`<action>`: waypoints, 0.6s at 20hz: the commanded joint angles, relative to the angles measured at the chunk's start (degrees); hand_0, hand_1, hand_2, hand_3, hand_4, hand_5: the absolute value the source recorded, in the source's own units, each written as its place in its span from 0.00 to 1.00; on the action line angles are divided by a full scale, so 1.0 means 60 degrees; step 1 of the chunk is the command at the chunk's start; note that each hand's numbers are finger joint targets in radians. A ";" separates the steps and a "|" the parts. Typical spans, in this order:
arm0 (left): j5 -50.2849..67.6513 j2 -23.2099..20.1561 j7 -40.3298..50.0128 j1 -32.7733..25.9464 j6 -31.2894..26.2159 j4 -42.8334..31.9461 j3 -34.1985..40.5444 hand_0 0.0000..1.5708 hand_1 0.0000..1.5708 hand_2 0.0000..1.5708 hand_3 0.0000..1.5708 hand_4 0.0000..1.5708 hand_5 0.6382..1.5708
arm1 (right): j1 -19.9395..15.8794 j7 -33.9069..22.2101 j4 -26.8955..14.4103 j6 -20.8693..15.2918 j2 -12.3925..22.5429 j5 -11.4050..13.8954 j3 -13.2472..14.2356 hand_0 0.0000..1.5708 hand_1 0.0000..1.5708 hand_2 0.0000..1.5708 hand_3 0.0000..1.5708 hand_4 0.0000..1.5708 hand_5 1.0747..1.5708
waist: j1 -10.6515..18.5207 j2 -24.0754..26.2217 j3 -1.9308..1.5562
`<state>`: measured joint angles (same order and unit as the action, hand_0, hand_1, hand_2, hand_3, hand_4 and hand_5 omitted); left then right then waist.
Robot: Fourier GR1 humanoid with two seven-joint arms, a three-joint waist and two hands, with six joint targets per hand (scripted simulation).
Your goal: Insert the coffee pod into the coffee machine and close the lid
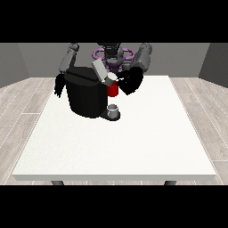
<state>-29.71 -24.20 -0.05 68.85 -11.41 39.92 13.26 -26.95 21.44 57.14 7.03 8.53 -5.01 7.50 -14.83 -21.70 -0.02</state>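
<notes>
One wide white counter (133, 147) carried the black coffee machine (87, 95), its grey lid (99, 70) tilted up. At the view's right, a hand (130, 82) hovered beside a red thing at the machine (112, 90); whether its fingers were apart or clamped I could not tell. A grey thing (114, 108) sat at the machine's base; the pod itself I couldn't pick out. Lining up squarely over the opening seemed wise.

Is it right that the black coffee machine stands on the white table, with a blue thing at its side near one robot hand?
Not quite: the thing at the coffee machine is red, not blue. The front view shows it beside the machine on the white table, close to the hand at the view's right.
</notes>
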 commanded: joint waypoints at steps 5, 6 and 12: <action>0.0864 0.1362 -0.1439 -0.1363 -0.0153 0.0518 0.0017 0.00 0.00 0.00 0.00 0.00 1.00 | 0.0687 0.0272 -0.0896 0.0298 0.0361 -0.0483 0.0695 0.00 0.00 0.00 0.00 0.22 1.00 | 0.0914 0.0928 0.0003; 0.0863 0.1823 -0.1104 -0.1694 -0.0324 0.0656 -0.0228 0.00 0.00 0.00 0.00 0.00 1.00 | 0.1099 0.0537 -0.1363 0.0170 0.0187 -0.0343 0.0661 0.00 0.00 0.00 0.00 0.22 1.00 | 0.1368 0.1462 -0.0002; 0.1930 0.2717 -0.2550 -0.3955 -0.0462 0.0988 0.0235 0.00 0.00 0.00 0.00 0.00 1.00 | 0.2219 0.1157 -0.1720 0.0769 0.0575 -0.0709 0.1119 0.00 0.00 0.00 0.00 0.16 1.00 | 0.2281 0.2493 0.0010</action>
<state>-21.42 -10.35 -10.27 52.98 -13.52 45.16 13.19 -18.04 27.26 47.55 10.22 11.59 -8.52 13.53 -3.77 -10.97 -0.02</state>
